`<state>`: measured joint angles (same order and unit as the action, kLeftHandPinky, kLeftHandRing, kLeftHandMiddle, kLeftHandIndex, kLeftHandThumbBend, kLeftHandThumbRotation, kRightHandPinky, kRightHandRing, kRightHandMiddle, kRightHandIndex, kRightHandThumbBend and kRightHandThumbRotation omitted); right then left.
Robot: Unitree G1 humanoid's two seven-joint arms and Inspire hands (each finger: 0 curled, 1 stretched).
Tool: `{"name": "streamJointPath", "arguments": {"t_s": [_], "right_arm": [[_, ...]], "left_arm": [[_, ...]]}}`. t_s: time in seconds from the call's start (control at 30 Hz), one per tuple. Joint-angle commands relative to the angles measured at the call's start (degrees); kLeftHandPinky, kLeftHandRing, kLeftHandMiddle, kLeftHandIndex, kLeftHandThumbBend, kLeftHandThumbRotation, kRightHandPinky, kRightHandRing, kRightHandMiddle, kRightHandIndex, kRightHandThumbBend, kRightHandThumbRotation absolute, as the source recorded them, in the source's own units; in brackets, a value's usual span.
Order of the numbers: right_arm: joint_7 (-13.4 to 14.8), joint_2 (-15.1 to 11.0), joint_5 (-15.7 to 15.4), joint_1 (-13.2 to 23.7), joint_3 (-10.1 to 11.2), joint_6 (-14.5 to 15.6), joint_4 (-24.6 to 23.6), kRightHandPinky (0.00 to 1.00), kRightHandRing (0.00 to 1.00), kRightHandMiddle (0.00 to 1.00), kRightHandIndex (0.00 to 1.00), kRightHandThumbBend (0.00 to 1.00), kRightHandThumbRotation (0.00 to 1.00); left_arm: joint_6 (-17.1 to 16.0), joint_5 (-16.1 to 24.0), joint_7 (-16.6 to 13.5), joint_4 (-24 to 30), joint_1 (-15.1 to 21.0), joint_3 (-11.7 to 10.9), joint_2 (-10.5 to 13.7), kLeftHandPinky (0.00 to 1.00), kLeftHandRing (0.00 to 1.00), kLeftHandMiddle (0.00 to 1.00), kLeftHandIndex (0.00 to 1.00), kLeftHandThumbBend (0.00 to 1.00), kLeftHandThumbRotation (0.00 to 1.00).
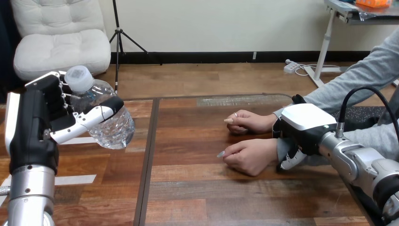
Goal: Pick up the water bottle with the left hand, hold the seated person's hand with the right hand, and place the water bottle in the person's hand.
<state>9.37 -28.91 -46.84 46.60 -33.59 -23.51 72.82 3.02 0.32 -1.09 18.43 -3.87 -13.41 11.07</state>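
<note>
Water bottle [106, 120] in L hand [42, 117] grip over table [211, 188]; R hand [306, 122] at person's wrist [272, 148], hold unclear.

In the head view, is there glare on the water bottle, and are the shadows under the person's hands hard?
Head view: the water bottle, in the left robot hand, shows small bright glints, no strong glare; head view: the person's near hand and far hand cast soft, short shadows on the table, so the light seems diffuse.

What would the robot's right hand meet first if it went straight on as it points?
Likely the person's nearer hand: the right hand points toward the view's left, at that wrist; depth is unclear.
</note>
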Motion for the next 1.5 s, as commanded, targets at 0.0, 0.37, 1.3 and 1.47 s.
{"name": "streamJointPath", "arguments": {"t_s": [0.0,0.37,1.3,1.47], "right_arm": [[0.7,0.5,1.7,2.2,1.3,-0.1,0.2,0.31,0.38,0.44,0.46,0.69,0.14],[0.6,0.1,1.4,2.2,0.8,-0.6,0.3,0.32,0.39,0.42,0.46,0.57,0.12],[-0.4,-0.9,0.5,2.7,0.2,-0.5,0.5,0.31,0.38,0.41,0.46,0.49,0.1],[-0.6,-0.8,0.7,2.7,0.5,-0.3,0.4,0.29,0.36,0.4,0.45,0.5,0.12]], "left_arm": [[-2.2,-0.1,-0.2,2.5,2.7,-0.7,0.6,0.28,0.34,0.39,0.4,0.7,0.0],[-1.9,0.1,-0.4,2.8,2.7,-0.6,0.5,0.28,0.34,0.39,0.4,0.7,0.0],[-2.5,-0.7,0.0,1.9,2.9,-1.0,0.5,0.28,0.34,0.39,0.4,0.69,0.0],[-2.1,-0.6,-0.1,2.1,2.9,-0.9,0.4,0.28,0.34,0.39,0.4,0.7,0.0]]}}
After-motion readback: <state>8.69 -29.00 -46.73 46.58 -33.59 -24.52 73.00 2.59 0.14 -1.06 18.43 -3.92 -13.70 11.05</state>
